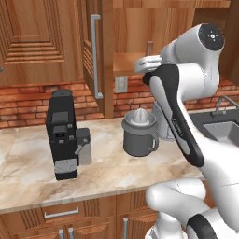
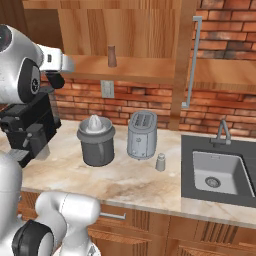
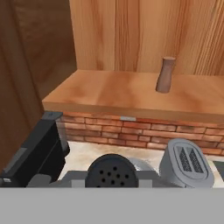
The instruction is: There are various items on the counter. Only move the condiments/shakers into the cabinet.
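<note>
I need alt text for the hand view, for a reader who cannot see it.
A black shaker with a perforated top sits in the shut claw, facing the open cabinet's wooden shelf, where a brown shaker stands upright. Below are a brick wall, the black coffee machine and the silver toaster.

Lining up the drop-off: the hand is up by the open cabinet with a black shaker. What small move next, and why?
Probably ease forward over the cabinet shelf, then lower. The gripper appears shut on the black shaker, which hangs short of the shelf's front edge. The brown shaker stands upright to the right in the hand view, so aim for the bare wood left of it.
</note>
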Controlling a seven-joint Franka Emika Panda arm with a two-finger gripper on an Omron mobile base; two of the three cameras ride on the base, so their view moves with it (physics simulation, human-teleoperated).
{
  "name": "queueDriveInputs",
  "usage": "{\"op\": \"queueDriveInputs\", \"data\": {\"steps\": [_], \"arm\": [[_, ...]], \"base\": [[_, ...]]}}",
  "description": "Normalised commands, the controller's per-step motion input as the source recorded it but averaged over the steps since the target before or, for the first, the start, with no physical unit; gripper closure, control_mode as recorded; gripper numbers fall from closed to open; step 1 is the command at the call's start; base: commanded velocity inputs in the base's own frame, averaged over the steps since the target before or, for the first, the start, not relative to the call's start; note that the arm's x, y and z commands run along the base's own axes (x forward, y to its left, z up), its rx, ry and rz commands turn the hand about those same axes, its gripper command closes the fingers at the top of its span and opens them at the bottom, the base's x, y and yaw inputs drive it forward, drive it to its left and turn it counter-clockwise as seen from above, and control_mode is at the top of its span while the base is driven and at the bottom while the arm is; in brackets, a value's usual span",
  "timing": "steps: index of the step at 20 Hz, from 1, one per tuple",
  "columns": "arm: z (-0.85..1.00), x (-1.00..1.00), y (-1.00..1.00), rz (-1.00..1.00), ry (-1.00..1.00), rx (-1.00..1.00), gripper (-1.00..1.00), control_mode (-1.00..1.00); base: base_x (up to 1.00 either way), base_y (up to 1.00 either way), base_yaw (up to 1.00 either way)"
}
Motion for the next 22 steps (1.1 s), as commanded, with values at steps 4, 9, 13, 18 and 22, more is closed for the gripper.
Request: {"op": "queueDriveInputs", "data": {"steps": [4,9,13,18,22], "arm": [[0.12,-0.11,-0.24,0.00,-0.19,0.00,1.00,-1.00],[0.00,0.36,0.00,-0.04,-0.01,0.00,1.00,-1.00],[0.01,0.56,0.02,-0.09,-0.01,0.05,1.00,-1.00],[0.06,0.62,0.00,-0.10,0.00,0.09,1.00,-1.00],[0.00,0.59,0.00,-0.09,0.00,0.16,1.00,-1.00]], "base": [[0.00,0.00,0.00],[0.00,0.00,0.00],[0.00,0.00,0.00],[0.00,0.00,0.00],[0.00,0.00,0.00]]}}
